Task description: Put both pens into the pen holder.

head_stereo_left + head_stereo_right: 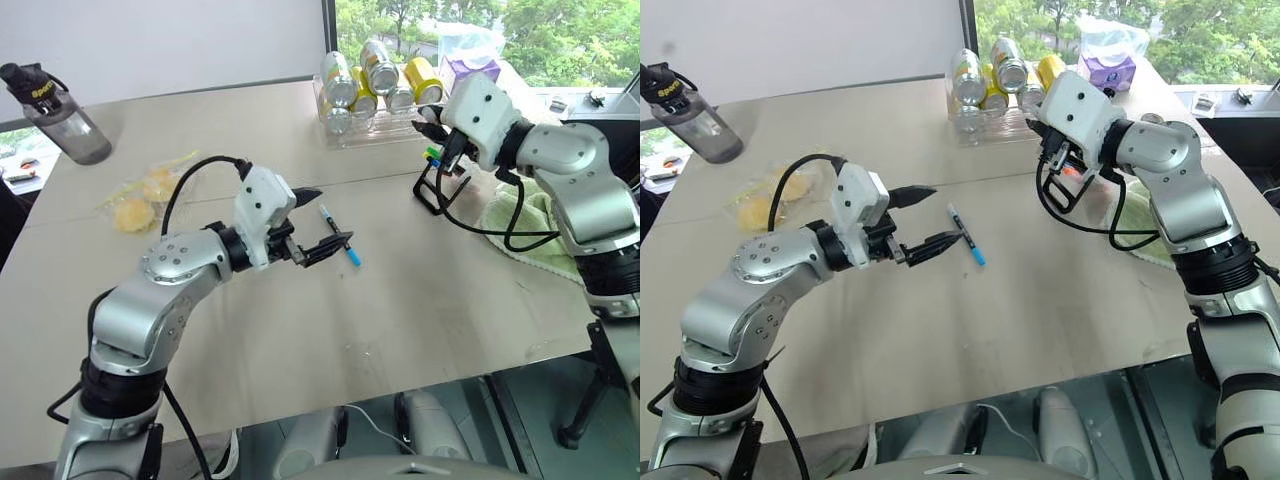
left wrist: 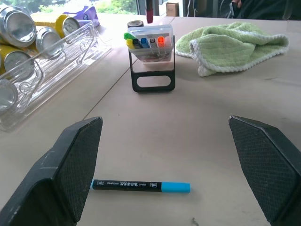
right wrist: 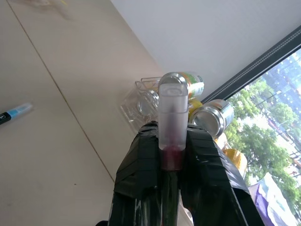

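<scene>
The light-blue-ended pen [image 1: 340,236] lies flat on the table, its black barrel pointing away from me. My left gripper [image 1: 333,214] hovers over it, open wide, and in the left wrist view the pen [image 2: 141,185] lies between the two fingers [image 2: 70,165], touching neither. My right gripper [image 3: 171,141] is shut on the pink-ended pen [image 3: 171,117], which has a clear cap. That hand [image 1: 440,135] hangs just above the pen holder [image 2: 151,82], a small black stand with several coloured markers in it.
A clear tray of cans [image 1: 375,85] stands behind the holder, with a purple pack [image 1: 470,70] beside it. A green towel [image 2: 235,44] lies to the holder's right. At the far left are a water bottle [image 1: 55,112] and a yellow snack bag [image 1: 140,195].
</scene>
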Robot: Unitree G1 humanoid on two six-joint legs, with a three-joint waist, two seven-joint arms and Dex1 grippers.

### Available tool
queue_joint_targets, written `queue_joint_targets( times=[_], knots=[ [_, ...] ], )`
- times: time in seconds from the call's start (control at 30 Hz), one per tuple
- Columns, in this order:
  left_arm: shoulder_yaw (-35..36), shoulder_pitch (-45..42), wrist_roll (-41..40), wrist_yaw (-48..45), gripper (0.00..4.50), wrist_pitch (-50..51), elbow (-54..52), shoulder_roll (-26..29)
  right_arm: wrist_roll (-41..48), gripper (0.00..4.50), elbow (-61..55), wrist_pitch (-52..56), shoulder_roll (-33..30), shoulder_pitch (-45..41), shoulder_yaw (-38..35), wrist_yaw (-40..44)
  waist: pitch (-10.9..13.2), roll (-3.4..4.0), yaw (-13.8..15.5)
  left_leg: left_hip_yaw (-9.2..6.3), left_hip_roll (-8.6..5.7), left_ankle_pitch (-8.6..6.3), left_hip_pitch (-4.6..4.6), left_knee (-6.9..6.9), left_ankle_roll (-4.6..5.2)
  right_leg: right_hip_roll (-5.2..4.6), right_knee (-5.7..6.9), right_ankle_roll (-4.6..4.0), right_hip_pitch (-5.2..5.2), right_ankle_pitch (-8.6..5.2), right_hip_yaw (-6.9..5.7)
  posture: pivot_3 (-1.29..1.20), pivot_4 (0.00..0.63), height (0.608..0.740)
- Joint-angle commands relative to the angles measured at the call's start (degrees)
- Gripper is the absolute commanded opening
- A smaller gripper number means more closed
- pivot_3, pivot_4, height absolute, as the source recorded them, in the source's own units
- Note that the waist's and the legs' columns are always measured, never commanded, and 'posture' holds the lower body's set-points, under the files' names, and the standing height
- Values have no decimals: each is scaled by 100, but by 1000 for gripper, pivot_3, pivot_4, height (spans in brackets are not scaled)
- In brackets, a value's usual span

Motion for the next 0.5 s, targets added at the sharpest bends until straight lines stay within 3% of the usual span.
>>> queue_joint_targets(
  times=[0.03, 0.43, 0.5],
  knots=[
    [92, -9, -27, -55, 4409, -49, -164, 99, -136, 47, 3, -173, 51, -124, -121, 119, 0, 0, -3, 0, 0, 0, -4, 0, 0, 0, 0, 0, -4, 0, 0, 0, 150, 739],
    [90, 51, -46, -18, 4409, -22, -241, 88, -727, 47, 496, -481, 111, 86, -86, 274, 0, 0, -1, 1, -2, 0, -6, 0, 0, 0, -1, 0, -5, 0, 0, 0, 150, 739],
    [90, 54, -19, 3, 4500, -29, -237, 91, -851, 1069, 614, -616, 121, 68, -79, 254, 0, 0, -17, 1, -1, 0, -5, -1, 0, 0, -1, 0, -6, 0, 0, 0, 150, 739]
  ],
)
